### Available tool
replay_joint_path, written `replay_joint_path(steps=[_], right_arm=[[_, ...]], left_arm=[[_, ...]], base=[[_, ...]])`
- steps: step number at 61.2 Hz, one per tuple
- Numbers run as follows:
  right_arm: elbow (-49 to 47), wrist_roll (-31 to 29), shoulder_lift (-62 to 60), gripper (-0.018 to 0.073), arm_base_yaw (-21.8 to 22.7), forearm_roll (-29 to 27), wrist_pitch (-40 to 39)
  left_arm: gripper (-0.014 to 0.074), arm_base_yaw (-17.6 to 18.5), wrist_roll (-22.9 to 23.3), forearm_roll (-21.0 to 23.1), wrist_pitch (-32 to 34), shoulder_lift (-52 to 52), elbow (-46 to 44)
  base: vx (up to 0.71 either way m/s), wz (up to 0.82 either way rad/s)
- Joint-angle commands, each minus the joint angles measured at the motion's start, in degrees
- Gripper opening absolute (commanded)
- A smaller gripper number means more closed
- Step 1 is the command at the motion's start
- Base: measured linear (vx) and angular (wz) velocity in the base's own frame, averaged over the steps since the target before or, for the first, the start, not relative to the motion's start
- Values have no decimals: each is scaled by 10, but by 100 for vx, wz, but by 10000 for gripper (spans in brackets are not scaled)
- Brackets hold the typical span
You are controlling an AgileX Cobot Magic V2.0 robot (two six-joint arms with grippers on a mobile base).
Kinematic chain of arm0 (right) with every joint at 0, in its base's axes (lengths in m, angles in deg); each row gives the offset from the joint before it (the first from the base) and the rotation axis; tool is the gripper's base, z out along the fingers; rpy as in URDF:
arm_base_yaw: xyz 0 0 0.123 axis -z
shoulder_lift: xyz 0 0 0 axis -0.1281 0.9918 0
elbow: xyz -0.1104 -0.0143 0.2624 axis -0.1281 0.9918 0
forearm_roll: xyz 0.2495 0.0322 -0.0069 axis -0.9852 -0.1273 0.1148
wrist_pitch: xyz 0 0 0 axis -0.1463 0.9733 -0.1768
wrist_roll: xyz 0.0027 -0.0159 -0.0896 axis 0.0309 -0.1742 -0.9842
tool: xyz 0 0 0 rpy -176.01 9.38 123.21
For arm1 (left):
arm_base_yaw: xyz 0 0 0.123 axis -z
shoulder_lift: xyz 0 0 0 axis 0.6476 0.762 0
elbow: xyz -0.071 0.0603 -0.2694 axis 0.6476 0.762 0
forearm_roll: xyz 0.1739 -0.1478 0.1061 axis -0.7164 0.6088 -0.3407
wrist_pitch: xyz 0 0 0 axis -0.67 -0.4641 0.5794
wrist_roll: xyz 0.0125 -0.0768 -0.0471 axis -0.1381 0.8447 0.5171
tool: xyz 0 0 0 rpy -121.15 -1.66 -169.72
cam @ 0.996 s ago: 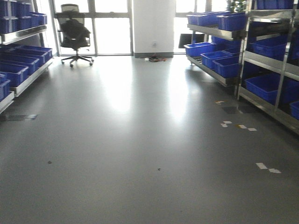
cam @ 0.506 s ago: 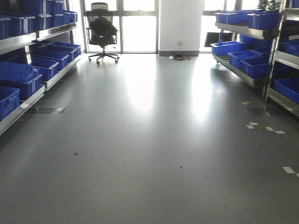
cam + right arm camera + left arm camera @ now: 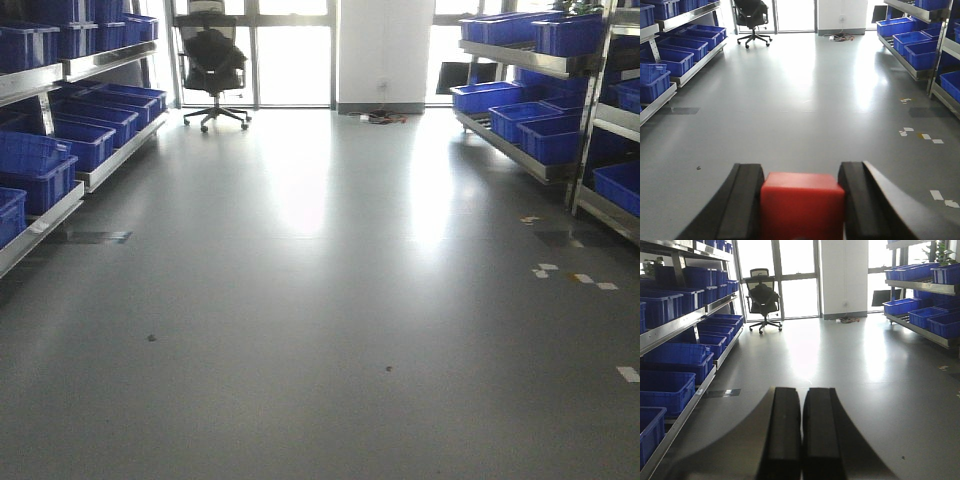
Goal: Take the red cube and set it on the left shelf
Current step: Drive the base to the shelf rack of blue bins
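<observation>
Right claw (image 3: 801, 196) clamped on red cube (image 3: 802, 210), pinching flat sides. Feels rigid, light; probably smooth plastic, could slip. Left claw (image 3: 801, 432) pressed closed, empty. Left shelf (image 3: 62, 200) well apart.

Loses the lower part of the red cube (image 3: 802, 207) to the bottom edge of the right wrist view, and hides both its flanks behind the right gripper (image 3: 801, 175) (leaves only the top and a strip of front face). Crops the left gripper (image 3: 801, 392) likewise, wrist end out of sight. Runs the left shelf (image 3: 30, 82) off the front view's left edge, halving the nearest blue crate (image 3: 8, 215). Clips the office chair (image 3: 212, 60) at the top edge. Cannot name the floor specks (image 3: 151, 338) or the clutter (image 3: 380, 117) by the far wall: too small.
</observation>
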Motion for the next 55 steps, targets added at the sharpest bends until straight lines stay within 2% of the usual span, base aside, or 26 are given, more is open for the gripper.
replay_joint_path(steps=[1,27,55], right_arm=[[-15,-1,5,59,3,6,-47],[-15,-1,5,59,3,6,-47],[-15,-1,5,59,3,6,-47]], left_arm=[[106,2,-1,3,47,4,13],[106,2,-1,3,47,4,13],[106,2,-1,3,47,5,13]], base=[[24,13],[37,9],[55,-4]])
